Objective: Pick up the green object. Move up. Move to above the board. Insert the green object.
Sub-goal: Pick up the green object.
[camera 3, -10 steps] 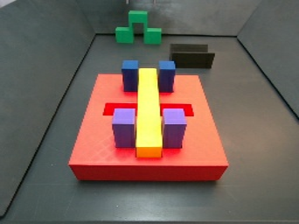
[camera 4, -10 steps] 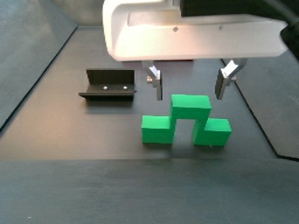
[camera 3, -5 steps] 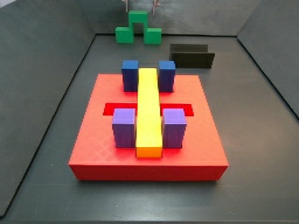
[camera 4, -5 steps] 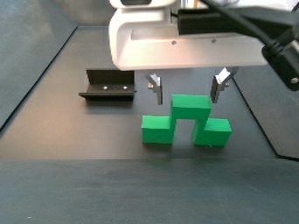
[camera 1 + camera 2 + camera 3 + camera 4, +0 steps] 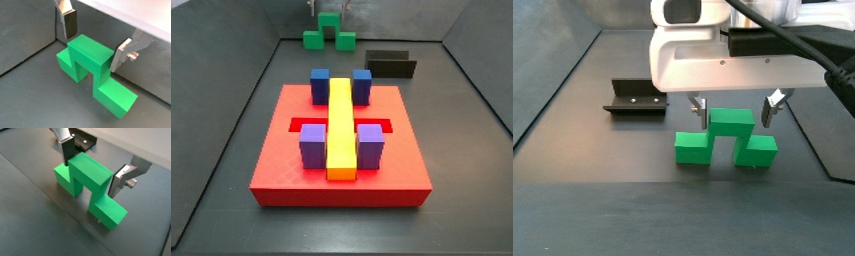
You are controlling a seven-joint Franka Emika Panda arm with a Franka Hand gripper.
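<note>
The gripper [image 5: 734, 107] straddles the green object [image 5: 726, 140], fingers open, nothing held; closing off-centre could tip it

the floor [image 5: 458, 200] is a dark grey matte sheet, with a soft pale sheen from even overhead light in a side view [image 5: 593, 215]. grey walls [image 5: 231, 30] rise from its edges on every side shown, meeting it in straight seams like a shallow bin.
</note>
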